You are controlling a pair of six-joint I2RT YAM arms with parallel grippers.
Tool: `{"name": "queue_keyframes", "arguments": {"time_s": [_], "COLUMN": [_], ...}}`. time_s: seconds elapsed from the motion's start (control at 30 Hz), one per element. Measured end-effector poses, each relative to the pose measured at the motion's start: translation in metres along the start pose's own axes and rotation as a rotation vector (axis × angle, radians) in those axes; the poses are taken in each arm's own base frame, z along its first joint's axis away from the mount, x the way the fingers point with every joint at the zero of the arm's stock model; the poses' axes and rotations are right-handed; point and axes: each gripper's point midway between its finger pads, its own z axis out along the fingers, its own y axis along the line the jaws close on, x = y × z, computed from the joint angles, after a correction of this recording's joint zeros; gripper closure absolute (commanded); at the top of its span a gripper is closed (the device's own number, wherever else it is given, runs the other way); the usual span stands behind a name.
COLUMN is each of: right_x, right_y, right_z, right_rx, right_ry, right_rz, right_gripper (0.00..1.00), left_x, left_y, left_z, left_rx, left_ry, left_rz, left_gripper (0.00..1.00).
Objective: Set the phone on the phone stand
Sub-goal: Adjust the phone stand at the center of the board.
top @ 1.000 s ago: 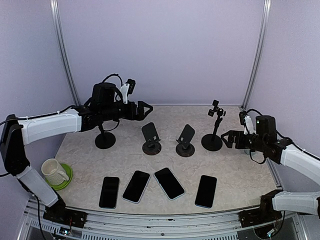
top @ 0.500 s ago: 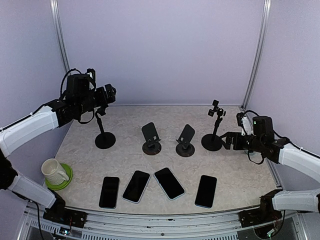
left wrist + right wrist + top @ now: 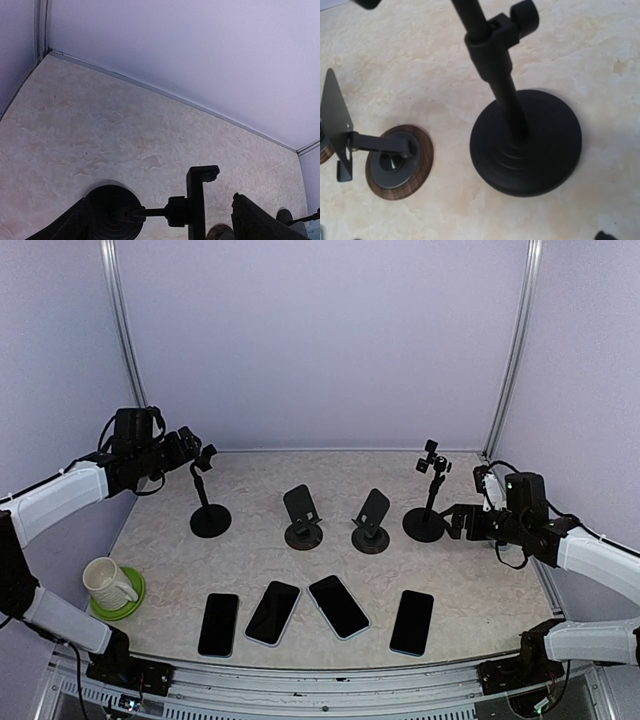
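Note:
Several dark phones lie flat in a row near the front edge, from the leftmost phone (image 3: 218, 624) to the rightmost phone (image 3: 411, 622). Behind them stand several phone stands: a left pole stand (image 3: 209, 518), two tilted plate stands (image 3: 301, 512) (image 3: 372, 515) and a right pole stand (image 3: 427, 502). My left gripper (image 3: 193, 447) hovers open beside the left pole stand's clamp head (image 3: 202, 199); its fingers (image 3: 252, 220) flank the head without touching it. My right gripper (image 3: 462, 520) is open, low beside the right pole stand's base (image 3: 527, 149), holding nothing.
A cream mug (image 3: 103, 580) sits on a green saucer (image 3: 128, 602) at the front left. Lilac walls close the table at the back and both sides. A plate stand with a wood-rimmed base (image 3: 394, 161) lies left of the right pole stand in the right wrist view.
My left arm has swung back from over the middle stands to the far left, its gripper now at the left pole stand's head. The right arm has barely moved.

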Motion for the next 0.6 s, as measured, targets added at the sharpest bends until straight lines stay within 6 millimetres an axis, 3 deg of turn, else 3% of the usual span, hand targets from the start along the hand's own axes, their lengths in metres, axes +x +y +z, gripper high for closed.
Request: {"name": "queue_keyframes", "arguments": {"time_s": [0.27, 0.6], "right_x": [0.001, 0.001], "right_y": [-0.001, -0.001], "right_z": [0.0, 0.0], "right_rx": [0.003, 0.003], "right_ry": [0.001, 0.001], "right_rz": [0.0, 0.0], "right_gripper": [0.0, 0.0], "left_x": [0.028, 0.021], "left_y": [0.031, 0.006], "left_z": [0.013, 0.01], "left_rx": [0.064, 0.219], "left_ry": [0.056, 0.062], "left_rz": [-0.137, -0.135], "left_gripper": [0.13, 0.14]}}
